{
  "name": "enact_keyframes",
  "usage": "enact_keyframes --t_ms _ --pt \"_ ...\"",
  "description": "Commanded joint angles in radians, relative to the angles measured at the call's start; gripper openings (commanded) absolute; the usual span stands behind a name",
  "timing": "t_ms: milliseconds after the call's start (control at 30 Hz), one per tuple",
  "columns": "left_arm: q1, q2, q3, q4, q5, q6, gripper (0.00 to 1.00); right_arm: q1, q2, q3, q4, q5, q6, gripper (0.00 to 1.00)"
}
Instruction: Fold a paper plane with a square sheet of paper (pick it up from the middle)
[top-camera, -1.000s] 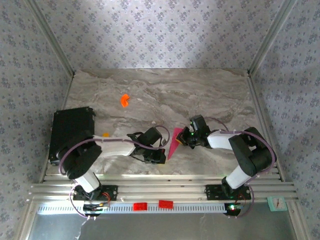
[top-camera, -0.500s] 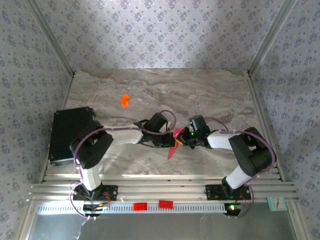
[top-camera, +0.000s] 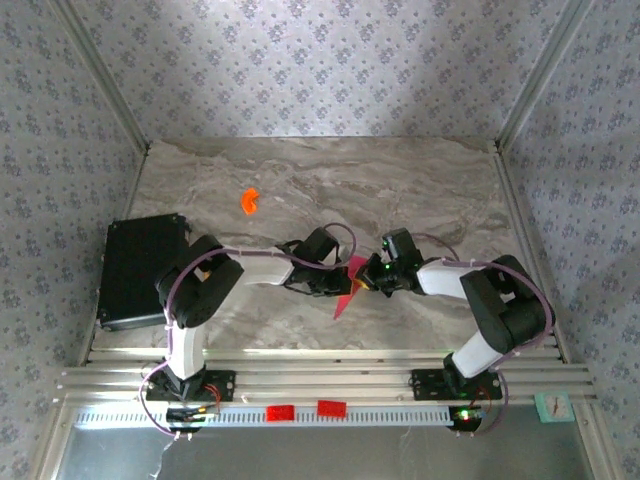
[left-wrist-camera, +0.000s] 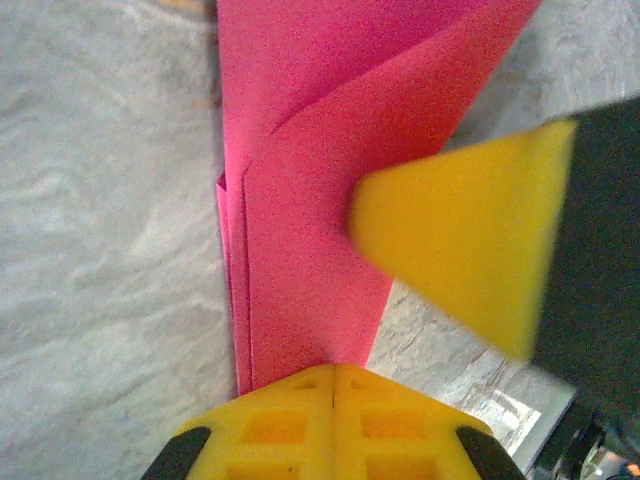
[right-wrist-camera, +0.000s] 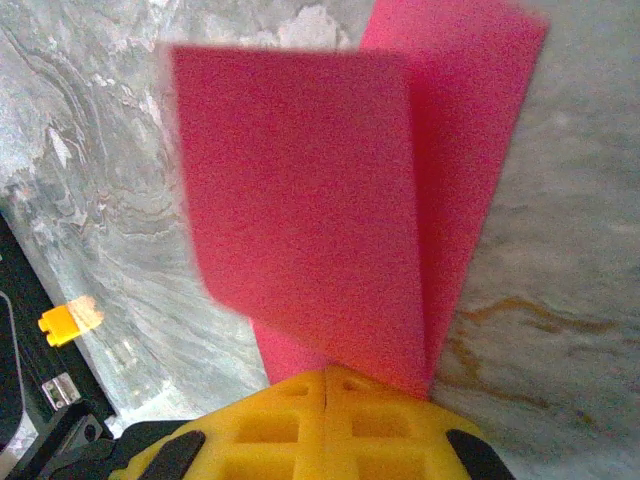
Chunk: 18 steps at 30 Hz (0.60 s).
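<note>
So, pink paper (top-camera: 345, 292): folded into a long narrow strip with a pointed near end, not a flat square.
Where it was: about mid-table, a bit right of centre, right between the two grippers, with the tip pointing toward the near edge. Couldn't tell whether that tip touched the table.
Folds: in the left wrist view, several layers were stacked along the paper's left edge and one flap crossed the top on a slant. In the right wrist view, a wide flap stood toward the camera (blurry) with a narrower strip behind it on the right.
Left gripper (top-camera: 333, 281): on the paper's left side, yellow fingers pressed together with just a seam between them, and the paper ran under the closed tips, so they were pressing on it, not clamping it.
Right gripper (top-camera: 369, 279): on the paper's right side, jaws closed tight on the paper's lower end.
Yellow wedge (left-wrist-camera: 455, 245): the right gripper's blurry fingertip on its black body, overlapping the right side of the paper in the left wrist view.
Table (top-camera: 430, 190): grey marble-look top, paper and both arms toward its near half.
Orange piece (top-camera: 249, 200): small, up and to the left, well apart from the paper.
Black box (top-camera: 140, 265): at the left edge, beside the left arm.
Walls (top-camera: 320, 60): floral wallpaper on three sides.
Rails (top-camera: 320, 380): metal, along the near edge under the arm bases.
</note>
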Motion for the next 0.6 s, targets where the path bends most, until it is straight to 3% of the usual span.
enact_keyframes --t_ms 0,267,433,567 --pt "-0.004 -0.005 -0.095 -0.155 -0.037 0.062 0.00 -0.041 -0.062 0.038 -0.064 -0.008 -0.080 0.05" --pt "0.016 -0.023 -0.136 -0.166 -0.003 0.120 0.00 -0.024 -0.088 0.042 -0.024 -0.075 -0.178 0.04" --pt "0.020 -0.012 -0.128 -0.170 -0.002 0.120 0.00 0.054 -0.036 0.042 -0.003 -0.042 -0.182 0.02" --pt "0.020 -0.011 -0.128 -0.174 -0.001 0.123 0.00 0.054 -0.017 0.011 -0.001 -0.009 -0.204 0.02"
